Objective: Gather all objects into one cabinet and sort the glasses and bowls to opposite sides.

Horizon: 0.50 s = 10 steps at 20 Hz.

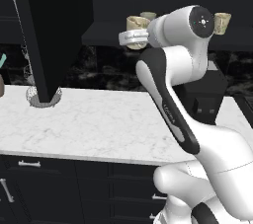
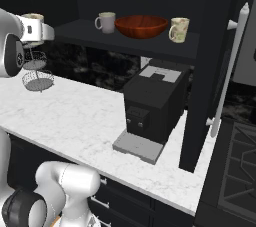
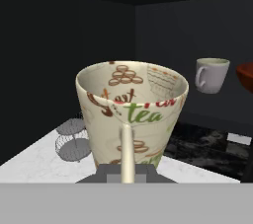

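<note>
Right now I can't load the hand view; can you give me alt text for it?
A cream tumbler printed with "tea" lettering sits upright in the shut end effector, close to the camera. Behind it, a greyish-white cup stands on the dark cabinet shelf, with a wire basket on the marble counter.

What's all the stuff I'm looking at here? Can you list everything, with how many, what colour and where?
Held tumbler: one, cream with brown and green print, upright in the gripper at the left end of the cabinet.
Shelf tumbler: one, cream with print, on the shelf right of the bowl.
Cup: one, greyish-white with a handle, on the shelf left of the bowl.
Bowl: one, red-brown, mid-shelf between cup and tumbler.
Cabinet: one, black, on the wall above the counter, door open.
Coffee machine: one, black, on the counter under the shelf.
Wire basket stand: one, grey, at the back of the counter.
Counter: one, white marble.
Drawers: black, silver handles, below the counter.
Gripper: one, shut on the held tumbler.
</note>
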### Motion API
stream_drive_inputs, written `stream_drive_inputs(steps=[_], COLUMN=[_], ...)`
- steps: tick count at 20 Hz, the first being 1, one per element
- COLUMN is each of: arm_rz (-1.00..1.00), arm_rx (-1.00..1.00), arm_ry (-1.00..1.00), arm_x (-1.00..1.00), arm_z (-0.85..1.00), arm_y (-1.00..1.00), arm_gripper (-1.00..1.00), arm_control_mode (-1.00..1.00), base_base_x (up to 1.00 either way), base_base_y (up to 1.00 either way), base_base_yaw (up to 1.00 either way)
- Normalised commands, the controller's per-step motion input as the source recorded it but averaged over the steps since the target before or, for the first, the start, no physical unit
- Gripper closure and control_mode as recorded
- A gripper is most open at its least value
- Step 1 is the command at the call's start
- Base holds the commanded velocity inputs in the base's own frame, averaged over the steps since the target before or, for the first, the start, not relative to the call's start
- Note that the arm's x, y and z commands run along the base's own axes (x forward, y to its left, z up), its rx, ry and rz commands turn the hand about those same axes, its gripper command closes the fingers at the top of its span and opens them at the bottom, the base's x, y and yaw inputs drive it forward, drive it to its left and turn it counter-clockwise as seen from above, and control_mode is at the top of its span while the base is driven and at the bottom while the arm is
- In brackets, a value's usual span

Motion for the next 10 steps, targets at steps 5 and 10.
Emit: stream_drive_inputs(steps=[5, 10], arm_rz=[-0.01, -0.01], arm_rx=[0.0, 0.0], arm_ry=[0.0, 0.0], arm_x=[0.9, 1.0], arm_z=[0.0, -0.07], arm_y=[-0.2, 0.04], arm_gripper=[1.0, 1.0], arm_control_mode=[-1.0, -1.0], base_base_x=[0.0, 0.0], base_base_y=[0.0, 0.0], base_base_yaw=[0.0, 0.0])
